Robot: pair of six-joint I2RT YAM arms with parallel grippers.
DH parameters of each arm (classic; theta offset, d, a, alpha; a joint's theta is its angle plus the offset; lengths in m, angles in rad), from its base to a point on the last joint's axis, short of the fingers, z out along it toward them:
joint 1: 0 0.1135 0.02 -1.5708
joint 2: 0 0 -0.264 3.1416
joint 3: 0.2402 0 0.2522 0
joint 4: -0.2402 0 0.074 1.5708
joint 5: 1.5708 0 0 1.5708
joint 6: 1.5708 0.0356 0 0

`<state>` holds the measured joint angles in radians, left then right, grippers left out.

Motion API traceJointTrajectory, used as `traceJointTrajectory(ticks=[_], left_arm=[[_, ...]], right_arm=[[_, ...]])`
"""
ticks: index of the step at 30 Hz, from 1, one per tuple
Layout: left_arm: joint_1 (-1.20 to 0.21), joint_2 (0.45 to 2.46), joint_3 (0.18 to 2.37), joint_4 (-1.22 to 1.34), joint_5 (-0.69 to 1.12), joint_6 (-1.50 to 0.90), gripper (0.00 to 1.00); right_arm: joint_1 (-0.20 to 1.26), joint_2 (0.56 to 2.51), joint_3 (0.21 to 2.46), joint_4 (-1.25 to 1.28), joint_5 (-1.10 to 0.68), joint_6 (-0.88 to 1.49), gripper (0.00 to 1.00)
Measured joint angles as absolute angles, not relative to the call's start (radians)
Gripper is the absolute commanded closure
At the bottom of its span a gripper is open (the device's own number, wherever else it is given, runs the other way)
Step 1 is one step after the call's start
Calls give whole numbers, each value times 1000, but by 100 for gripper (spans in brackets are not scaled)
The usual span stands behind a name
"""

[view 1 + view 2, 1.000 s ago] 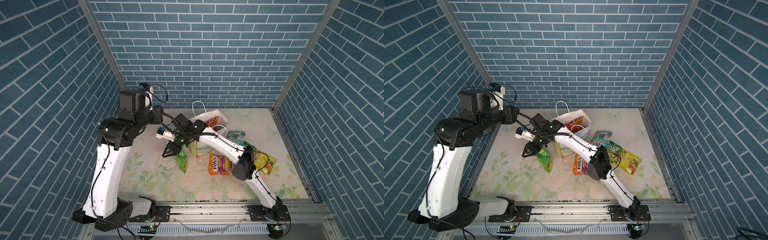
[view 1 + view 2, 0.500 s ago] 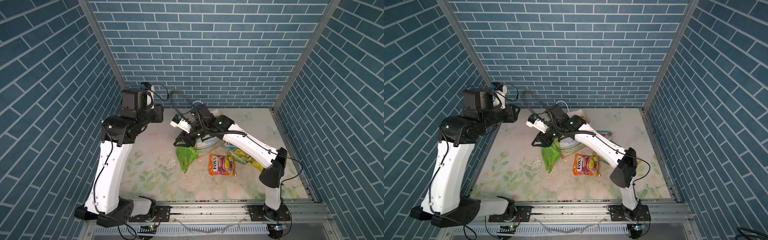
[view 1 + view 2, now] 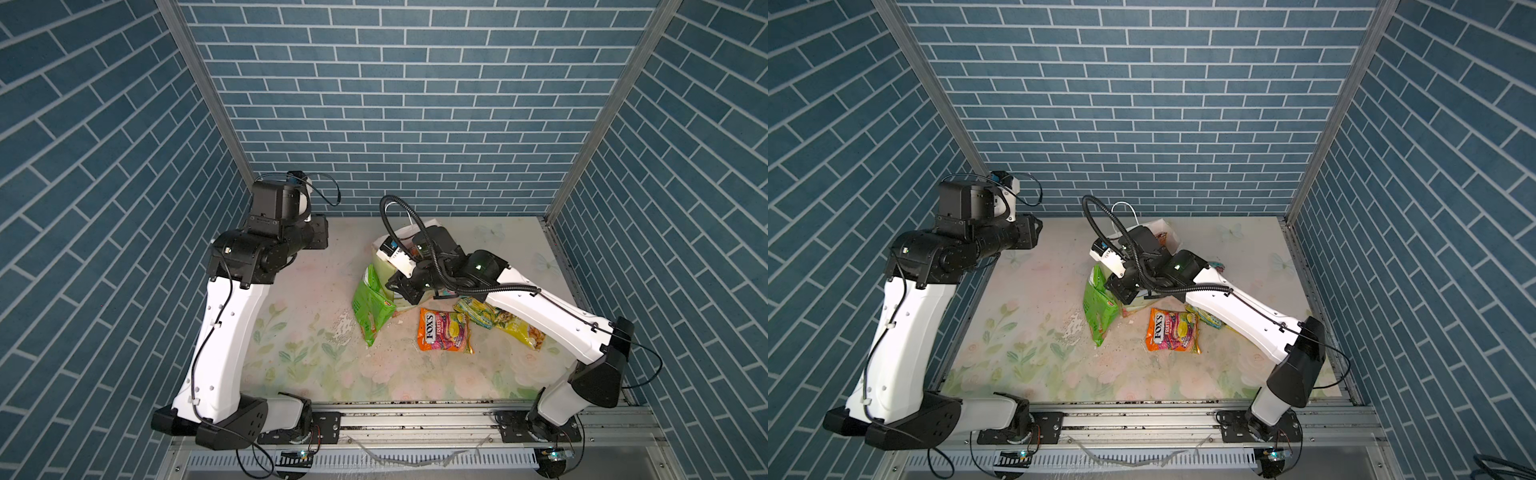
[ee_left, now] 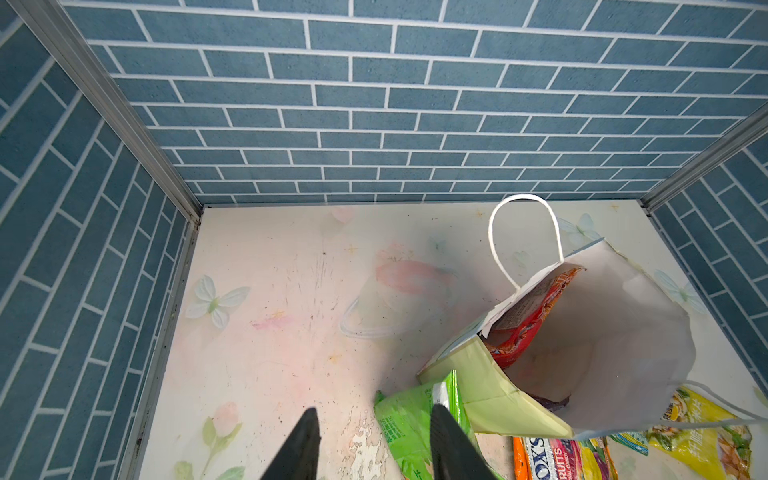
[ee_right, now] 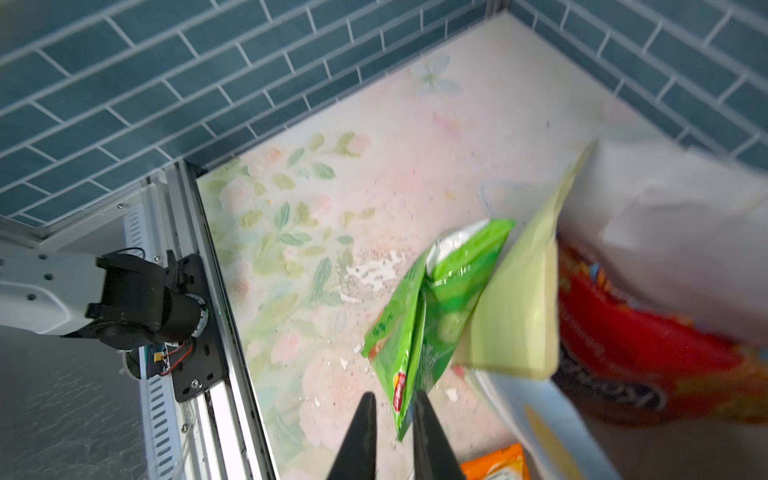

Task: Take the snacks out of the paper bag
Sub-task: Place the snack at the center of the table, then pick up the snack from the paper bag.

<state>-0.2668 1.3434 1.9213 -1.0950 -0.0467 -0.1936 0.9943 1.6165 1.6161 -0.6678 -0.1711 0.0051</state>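
The paper bag (image 4: 623,332) stands at the back middle of the table, mouth open, with a red snack packet (image 4: 528,328) still inside. A green Lay's packet (image 3: 370,307) leans against its pale side (image 5: 515,299). An orange FOX'S packet (image 3: 444,330), a green-yellow one (image 3: 478,311) and a yellow packet (image 3: 519,330) lie in front of it. My right gripper (image 5: 395,399) hovers over the green packet beside the bag, its jaws drawn almost together and holding nothing. My left gripper (image 4: 374,415) is open and empty, pulled back at the rear left (image 3: 320,237).
Brick-patterned walls close in the left, back and right sides. A metal rail (image 3: 415,419) carrying both arm bases runs along the front edge. My right forearm (image 3: 540,316) stretches over the packets on the right. The floral table (image 3: 299,332) is bare on its left half.
My right gripper has drawn back from the green packet toward the paper bag, and its jaws have closed. The green packet stays leaning on the bag. The left arm has barely moved.
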Motion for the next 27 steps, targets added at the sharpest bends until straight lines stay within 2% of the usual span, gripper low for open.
traceJointTrajectory(ticks=[2,11,21,27], left_arm=[[-267,1348,1923,-1095,-48,-194,55],[-267,1363,1918,-1098,-46,-194,55],[-267,1363,1915,-1102,-44,-194,55],[-267,1363,1915,-1102,-39,-194,55]], right_arm=[[1007,1618,1575,-677,-106,12,100],[1027,1645,1557,-671,98,30,100],[1070,1712,1539,-689,78,46,100],[1087,1771,1593,-707,-41,44,100]])
